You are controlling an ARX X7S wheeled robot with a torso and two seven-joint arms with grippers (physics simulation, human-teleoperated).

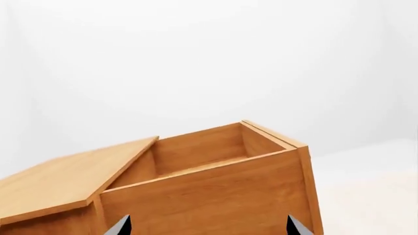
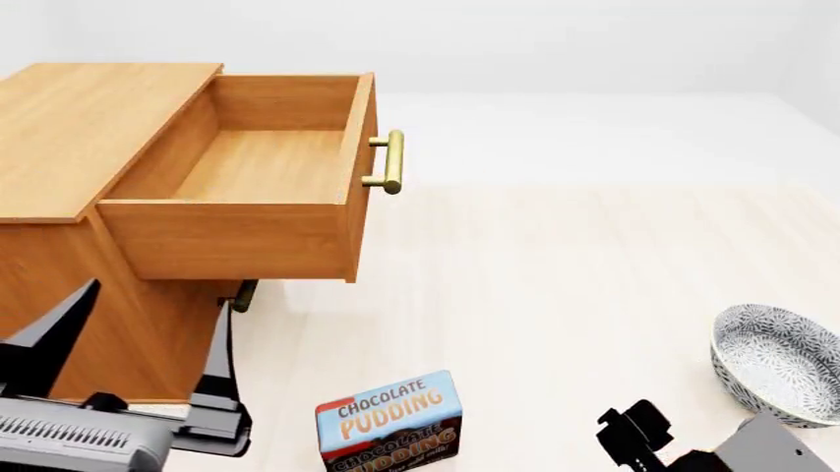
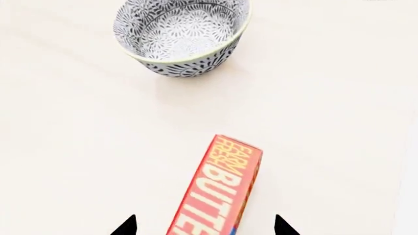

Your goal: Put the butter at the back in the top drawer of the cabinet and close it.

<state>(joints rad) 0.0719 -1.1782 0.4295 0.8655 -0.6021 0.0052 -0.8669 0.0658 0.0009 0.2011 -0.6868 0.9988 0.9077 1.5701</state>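
The butter (image 3: 219, 196), a red-orange box with pale lettering, lies flat on the pale floor. My right gripper (image 3: 205, 227) is open, one dark fingertip on each side of the box and neither touching it. The head view does not show the butter, only my right arm (image 2: 656, 441) at the bottom edge. The cabinet (image 2: 92, 128) stands at the left with its top drawer (image 2: 263, 162) pulled out, plain wood inside with nothing in it, and its brass handle (image 2: 390, 162) facing right. My left gripper (image 1: 209, 227) is open, close to the drawer's side wall (image 1: 209, 196).
A chocolate pudding box (image 2: 390, 421) stands on the floor in front of the cabinet. A patterned black-and-white bowl (image 3: 183, 34) sits beyond the butter, at the right in the head view (image 2: 781, 362). A lower drawer's handle (image 2: 244, 295) shows under the open drawer.
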